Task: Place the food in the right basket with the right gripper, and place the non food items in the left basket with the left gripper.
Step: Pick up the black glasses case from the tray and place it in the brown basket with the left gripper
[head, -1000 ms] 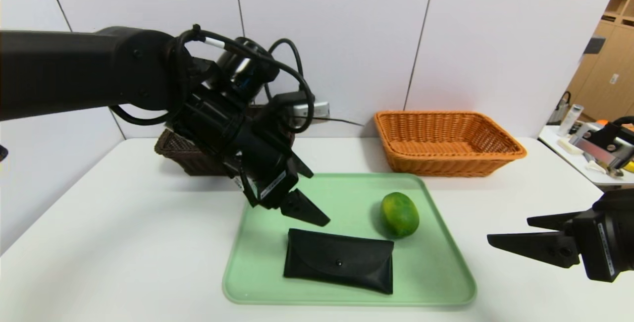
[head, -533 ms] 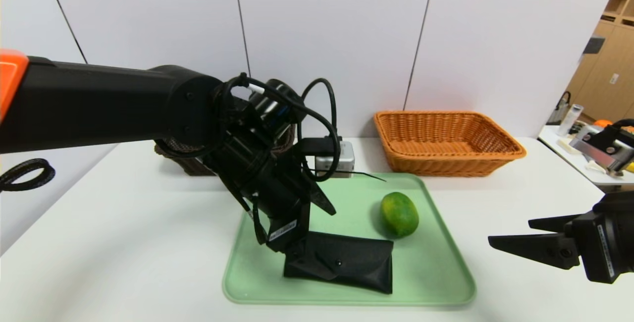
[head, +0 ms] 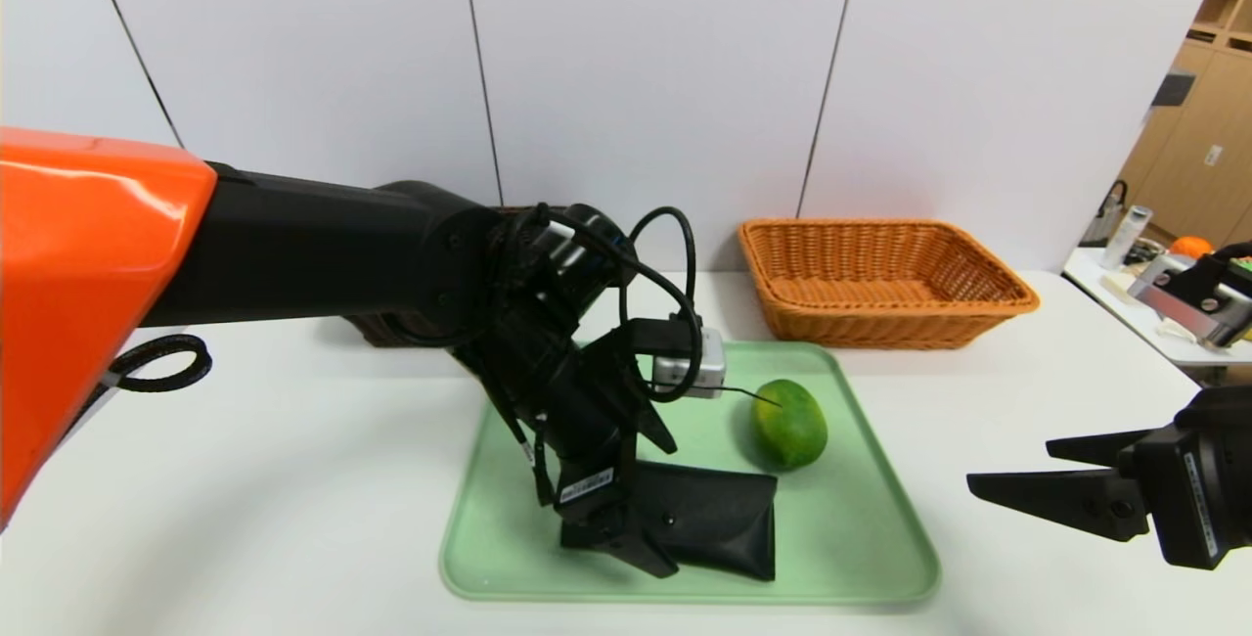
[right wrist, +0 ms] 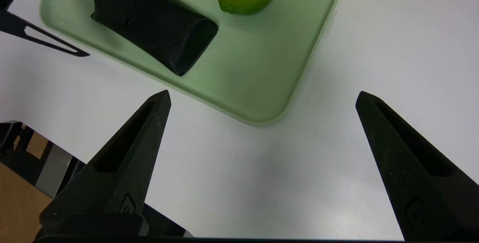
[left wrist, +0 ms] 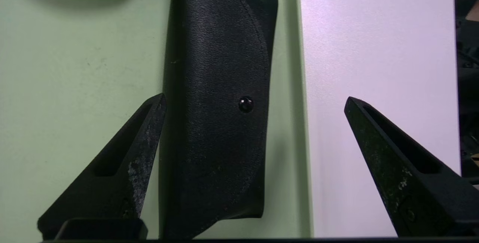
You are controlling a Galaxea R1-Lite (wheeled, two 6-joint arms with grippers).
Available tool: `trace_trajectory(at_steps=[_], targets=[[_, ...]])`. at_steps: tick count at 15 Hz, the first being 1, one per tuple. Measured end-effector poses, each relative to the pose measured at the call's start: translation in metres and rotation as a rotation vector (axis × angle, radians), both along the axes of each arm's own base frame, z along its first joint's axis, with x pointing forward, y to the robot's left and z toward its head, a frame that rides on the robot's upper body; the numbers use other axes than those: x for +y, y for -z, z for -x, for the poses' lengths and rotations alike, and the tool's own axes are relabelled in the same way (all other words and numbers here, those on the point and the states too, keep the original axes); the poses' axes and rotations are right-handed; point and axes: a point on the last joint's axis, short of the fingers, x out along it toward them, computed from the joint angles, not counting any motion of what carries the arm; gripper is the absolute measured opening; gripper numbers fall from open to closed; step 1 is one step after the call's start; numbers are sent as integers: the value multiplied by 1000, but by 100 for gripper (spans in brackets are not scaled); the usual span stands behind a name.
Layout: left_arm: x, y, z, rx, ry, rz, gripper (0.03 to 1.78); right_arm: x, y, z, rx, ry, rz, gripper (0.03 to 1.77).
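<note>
Black left hand point(head: 665, 509) is wide open over the pouch point(head: 699, 514), nothing in its grip. Pouch lies flat on the green tray point(head: 841, 558), snap flap closed. Lime point(head: 788, 424) sits at the pouch's 1 o'clock, same tray. Orange basket point(head: 890, 284) is up at 1 o'clock, dark basket point(head: 386, 330) at 11, mostly behind the arm. Right hand point(head: 1007, 465) is parked at 3 o'clock over the white surface point(head: 245, 479), wide open and empty.
</note>
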Motion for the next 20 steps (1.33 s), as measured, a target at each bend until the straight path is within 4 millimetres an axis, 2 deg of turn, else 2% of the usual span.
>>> trace_trajectory(at_steps=[11,20], targets=[[-11,32,-5,-169,-33,24,169,-3,-1,2,-6,15,-2,171],[-6,42,2,-151,-33,-5,169,-4,-1,4,-9,15,-2,171]])
